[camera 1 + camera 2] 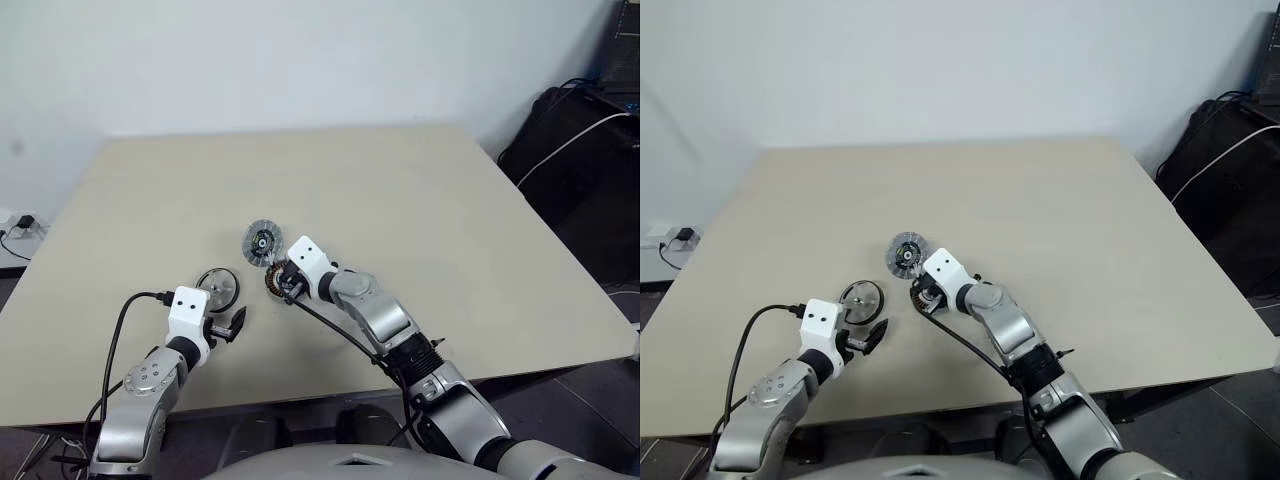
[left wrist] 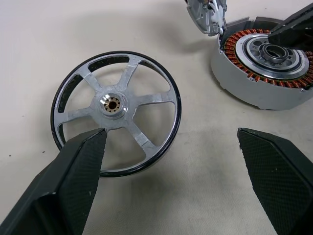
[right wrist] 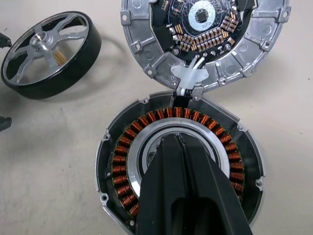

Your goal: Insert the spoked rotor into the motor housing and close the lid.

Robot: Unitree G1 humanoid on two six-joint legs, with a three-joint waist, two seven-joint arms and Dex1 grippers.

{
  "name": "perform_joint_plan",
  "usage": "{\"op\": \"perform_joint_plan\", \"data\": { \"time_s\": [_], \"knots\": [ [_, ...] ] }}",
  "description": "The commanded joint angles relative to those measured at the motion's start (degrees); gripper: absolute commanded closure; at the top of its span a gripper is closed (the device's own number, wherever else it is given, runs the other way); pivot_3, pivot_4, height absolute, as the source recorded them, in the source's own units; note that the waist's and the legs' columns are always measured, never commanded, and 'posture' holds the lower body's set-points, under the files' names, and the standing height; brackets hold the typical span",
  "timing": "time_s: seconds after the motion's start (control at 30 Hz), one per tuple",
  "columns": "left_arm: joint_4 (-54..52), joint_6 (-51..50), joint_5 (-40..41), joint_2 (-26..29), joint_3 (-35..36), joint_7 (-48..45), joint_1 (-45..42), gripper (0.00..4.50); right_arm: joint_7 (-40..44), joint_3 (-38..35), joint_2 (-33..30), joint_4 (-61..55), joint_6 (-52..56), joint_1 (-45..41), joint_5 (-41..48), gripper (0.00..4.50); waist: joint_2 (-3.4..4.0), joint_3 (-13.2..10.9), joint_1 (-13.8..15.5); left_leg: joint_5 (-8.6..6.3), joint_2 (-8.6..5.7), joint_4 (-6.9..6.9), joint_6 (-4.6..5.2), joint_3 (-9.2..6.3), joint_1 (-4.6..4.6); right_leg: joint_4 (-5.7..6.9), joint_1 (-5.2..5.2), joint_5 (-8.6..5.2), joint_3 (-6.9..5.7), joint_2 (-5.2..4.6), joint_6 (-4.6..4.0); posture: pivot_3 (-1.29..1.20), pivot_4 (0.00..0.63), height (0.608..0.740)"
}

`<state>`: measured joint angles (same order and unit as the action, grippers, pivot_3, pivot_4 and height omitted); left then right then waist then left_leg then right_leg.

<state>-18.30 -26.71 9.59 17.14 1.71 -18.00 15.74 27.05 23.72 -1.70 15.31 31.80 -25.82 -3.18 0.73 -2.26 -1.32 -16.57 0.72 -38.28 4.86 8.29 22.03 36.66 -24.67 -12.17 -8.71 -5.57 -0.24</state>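
— So, where does the spoked rotor (image 2: 116, 111) sit?
— Flat on the beige table (image 1: 430, 210), just ahead of the left gripper (image 2: 176, 166). Its dark rim and silver spokes face up, with a brass-coloured hub in the middle. Nothing touches it.
— And that gripper's fingers (image 2: 73, 181)?
— Spread wide and released, holding nothing. One black pad is low beside the rotor's rim; the other is well off to the side.
— What about the motor housing (image 3: 124, 161)?
— It lies on the table just to the right of the rotor, open side up, the ring of copper windings plain around a silver centre.
— Is the right gripper (image 3: 180, 142) near it?
— Right over it. Its two black fingers are pressed together, clenched on nothing I can make out, with the tips at the housing's central bore. Whether they touch the metal I cannot tell.
— And the lid (image 3: 205, 39)?
— It lies open at the housing's far edge, joined there by white wires, its dark circuit face showing.
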Motion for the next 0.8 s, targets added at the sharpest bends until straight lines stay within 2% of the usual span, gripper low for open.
{"op": "perform_joint_plan", "data": {
  "time_s": [0.03, 0.37, 0.8],
  "knots": [
    [-1.8, 1.0, 0.3, 0.0, 0.7, 0.0, -0.5, 0.0, 0.7, 0.0, -0.1, -1.1, 0.1, -1.1, -0.2, 4.48, 0.0, 0.0, 0.0, 0.01, 0.0, 0.03, -0.02, 0.0, 0.0, 0.01, 0.0, 0.0, 0.0, 0.0, 0.0, 0.0, 0.0, 0.74],
    [-1.5, 0.9, 0.2, 0.0, 0.8, 0.1, -0.6, 0.0, 1.8, 0.9, -0.8, -0.5, 1.0, -1.0, -1.2, 4.48, -0.03, 0.0, 0.0, 0.08, 0.01, 0.1, -0.11, -0.01, -0.02, 0.06, 0.04, -0.01, -0.03, 0.02, -0.01, 0.0, 0.0, 0.74],
    [-1.5, 1.0, 0.1, 0.0, 0.7, 0.3, -0.7, 0.0, -1.5, 1.2, -0.3, 2.3, -0.5, -2.6, -4.6, 4.48, -0.06, 0.0, 0.0, 0.09, 0.01, 0.11, -0.14, 0.0, -0.08, 0.07, 0.05, -0.01, -0.02, 0.03, 0.0, 0.0, 0.0, 0.74]
  ]
}}
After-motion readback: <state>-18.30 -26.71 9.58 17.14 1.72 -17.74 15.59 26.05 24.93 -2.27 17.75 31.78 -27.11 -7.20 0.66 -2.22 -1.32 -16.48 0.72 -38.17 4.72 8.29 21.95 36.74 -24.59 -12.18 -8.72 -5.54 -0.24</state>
